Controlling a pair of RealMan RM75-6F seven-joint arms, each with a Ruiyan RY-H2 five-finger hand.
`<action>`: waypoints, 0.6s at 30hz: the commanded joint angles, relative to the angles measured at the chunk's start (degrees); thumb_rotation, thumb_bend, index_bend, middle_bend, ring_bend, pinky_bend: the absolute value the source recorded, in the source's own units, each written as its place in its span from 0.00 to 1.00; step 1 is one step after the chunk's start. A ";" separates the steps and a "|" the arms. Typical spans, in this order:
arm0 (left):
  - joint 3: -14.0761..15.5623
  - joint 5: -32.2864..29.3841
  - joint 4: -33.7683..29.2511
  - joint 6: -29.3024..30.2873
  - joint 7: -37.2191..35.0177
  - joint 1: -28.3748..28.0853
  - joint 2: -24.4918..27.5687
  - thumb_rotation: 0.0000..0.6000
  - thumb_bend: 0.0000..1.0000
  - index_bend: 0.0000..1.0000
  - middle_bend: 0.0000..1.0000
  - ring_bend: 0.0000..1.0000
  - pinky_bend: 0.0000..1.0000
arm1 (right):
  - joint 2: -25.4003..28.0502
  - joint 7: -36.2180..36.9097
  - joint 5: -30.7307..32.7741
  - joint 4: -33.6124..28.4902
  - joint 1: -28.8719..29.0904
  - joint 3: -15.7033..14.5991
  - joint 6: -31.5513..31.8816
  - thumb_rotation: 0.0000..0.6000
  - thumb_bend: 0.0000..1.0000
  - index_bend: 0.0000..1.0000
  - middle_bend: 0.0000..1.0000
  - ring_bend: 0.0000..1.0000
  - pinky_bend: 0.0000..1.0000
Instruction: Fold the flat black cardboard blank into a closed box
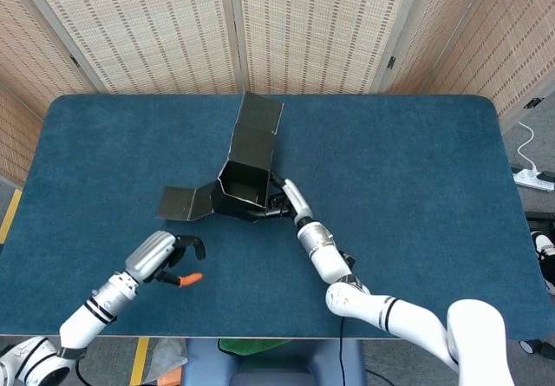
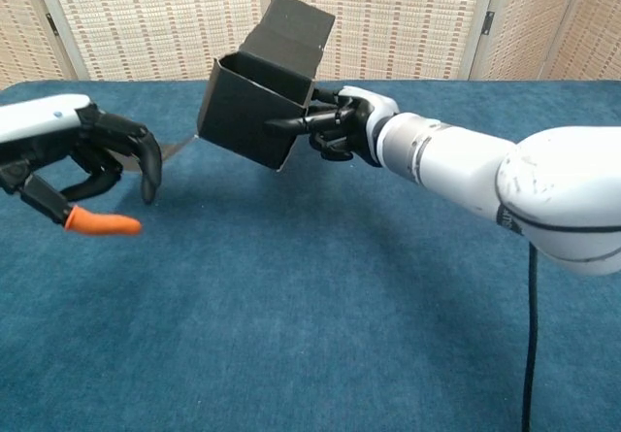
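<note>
fingers (image 2: 291, 121) of the right hand (image 2: 335, 121) clamp the half-formed black box (image 2: 254, 102), tilting it off the blue table (image 1: 416, 186), presumably to reach its loose flap (image 1: 184, 202), while the left hand (image 2: 92, 155) hovers nearby, curled, seemingly holding nothing.
</note>
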 commanded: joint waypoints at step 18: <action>-5.60 -11.80 15.64 7.90 16.29 1.69 -13.20 1.00 0.33 0.35 0.40 0.85 0.86 | 17.31 4.66 -1.56 -23.07 -12.18 -3.48 -3.79 1.00 0.27 0.62 0.62 0.80 1.00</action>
